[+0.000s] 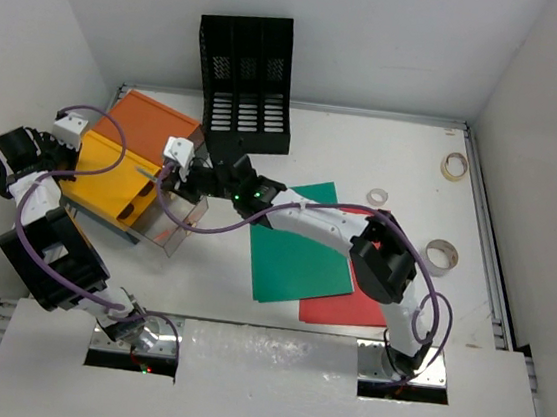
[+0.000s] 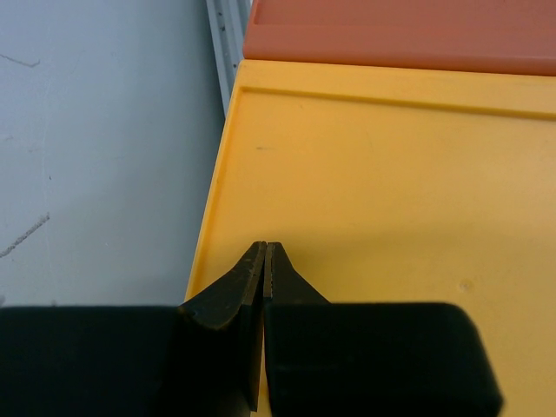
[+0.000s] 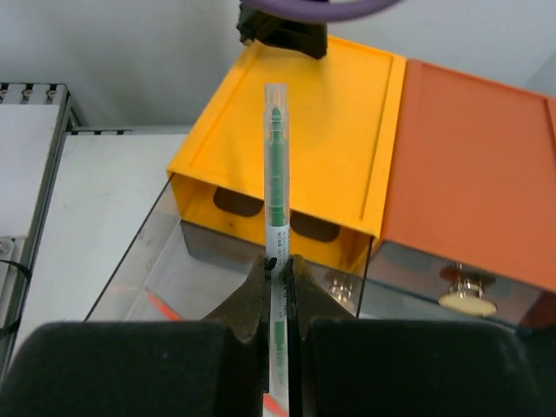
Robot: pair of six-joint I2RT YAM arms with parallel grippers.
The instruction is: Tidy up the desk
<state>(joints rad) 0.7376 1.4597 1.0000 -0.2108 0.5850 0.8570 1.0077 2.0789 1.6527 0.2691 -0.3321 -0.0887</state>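
Note:
The desk (image 1: 366,148) is a white tabletop with metal edge rails. My right gripper (image 3: 276,262) is shut on a green pen (image 3: 275,165) with a clear cap. It holds the pen over the pulled-out clear drawer (image 3: 148,269) of the orange-and-yellow drawer box (image 3: 295,130). In the top view the right gripper (image 1: 179,179) is at the box's front. My left gripper (image 2: 264,248) is shut and empty, its tips at the left edge of the yellow box top (image 2: 391,174), also seen from above (image 1: 82,146).
A red pen (image 3: 161,306) lies in the clear drawer. A black mesh file rack (image 1: 244,84) stands at the back. A green folder (image 1: 299,246) overlaps a red folder (image 1: 348,307) mid-desk. Three tape rolls (image 1: 453,166) (image 1: 377,197) (image 1: 441,256) lie at the right.

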